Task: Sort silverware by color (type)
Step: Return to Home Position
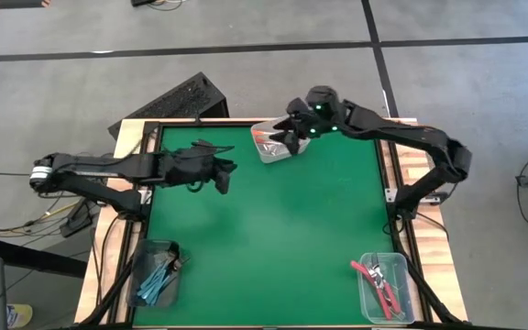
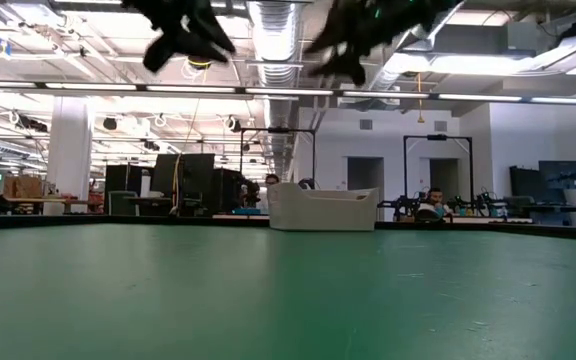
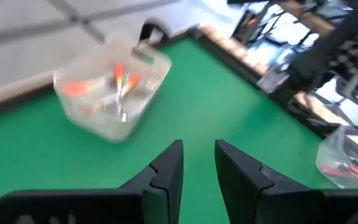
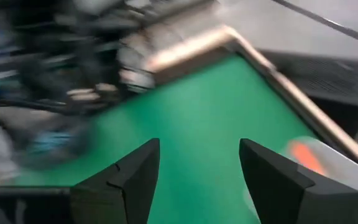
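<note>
Orange-handled forks lie in a clear bin at the table's far middle; the left wrist view shows these forks too. Blue-handled forks fill a bin at the near left. Red-pink ones lie in a bin at the near right. My right gripper hangs open over the far bin's right side, its fingers wide apart with nothing between them. My left gripper hovers above the mat left of that bin, fingers a little apart and empty.
The green mat lies bare between the three bins. A wooden frame borders the table. A dark keyboard-like object sits beyond the far left corner. In the low view the far bin stands alone on the mat.
</note>
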You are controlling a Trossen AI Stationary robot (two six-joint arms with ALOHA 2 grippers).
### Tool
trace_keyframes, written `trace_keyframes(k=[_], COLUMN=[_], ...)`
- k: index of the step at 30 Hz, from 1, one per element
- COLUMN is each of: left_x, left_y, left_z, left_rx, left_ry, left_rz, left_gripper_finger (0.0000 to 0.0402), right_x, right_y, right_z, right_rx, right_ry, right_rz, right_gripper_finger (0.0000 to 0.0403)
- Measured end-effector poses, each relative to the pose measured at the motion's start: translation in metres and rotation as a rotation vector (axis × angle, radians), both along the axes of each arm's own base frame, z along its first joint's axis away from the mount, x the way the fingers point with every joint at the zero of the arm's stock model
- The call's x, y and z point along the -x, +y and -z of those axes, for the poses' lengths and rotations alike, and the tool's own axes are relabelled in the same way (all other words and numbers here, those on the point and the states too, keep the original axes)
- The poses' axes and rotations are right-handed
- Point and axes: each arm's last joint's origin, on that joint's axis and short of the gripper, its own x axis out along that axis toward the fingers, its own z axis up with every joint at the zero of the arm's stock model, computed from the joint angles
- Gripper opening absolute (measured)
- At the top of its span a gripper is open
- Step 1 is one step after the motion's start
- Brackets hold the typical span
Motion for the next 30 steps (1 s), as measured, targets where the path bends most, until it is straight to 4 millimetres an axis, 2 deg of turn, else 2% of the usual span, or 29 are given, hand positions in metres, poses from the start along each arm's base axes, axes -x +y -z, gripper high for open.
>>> trace_keyframes(k=[4,6,9,12,15,18,20,26,28,30], left_x=[0.025,0.038,0.056,0.069,0.077,0.078,0.078,0.073,0.073,0.072], left_y=[-0.013,-0.023,-0.035,-0.046,-0.054,-0.057,-0.058,-0.058,-0.058,-0.059], left_z=[-0.022,-0.023,-0.006,0.018,0.04,0.057,0.062,0.066,0.067,0.066], left_rx=[-0.173,-0.23,-0.227,-0.159,-0.101,-0.076,-0.072,-0.212,-0.286,-0.327], left_ry=[-0.032,-0.058,-0.114,-0.204,-0.256,-0.264,-0.259,-0.186,-0.156,-0.147], left_rz=[0.085,0.101,0.082,0.135,0.225,0.241,0.262,0.317,0.35,0.398], left_gripper_finger=[0.008,0.008,0.008,0.008,0.008,0.008,0.008,0.008,0.008,0.008], right_x=[0.004,0.004,0.004,0.004,0.005,0.012,0.015,0.017,0.019,0.024], right_y=[0.028,0.045,0.076,0.11,0.14,0.161,0.17,0.188,0.197,0.21], right_z=[-0.022,-0.027,-0.027,-0.015,-0.001,0.003,0.005,0.028,0.029,0.028], right_rx=[0.004,0.004,0.002,-0.038,-0.088,-0.106,-0.106,-0.125,-0.042,0.107], right_ry=[-0.096,-0.108,-0.157,-0.265,-0.409,-0.514,-0.5,-0.27,-0.259,-0.265], right_rz=[-0.131,-0.183,-0.265,-0.338,-0.37,-0.427,-0.425,-0.286,-0.259,-0.332], right_gripper_finger=[0.0222,0.02,0.016,0.0118,0.0068,0.0019,0.0012,0.0044,0.0037,0.002])
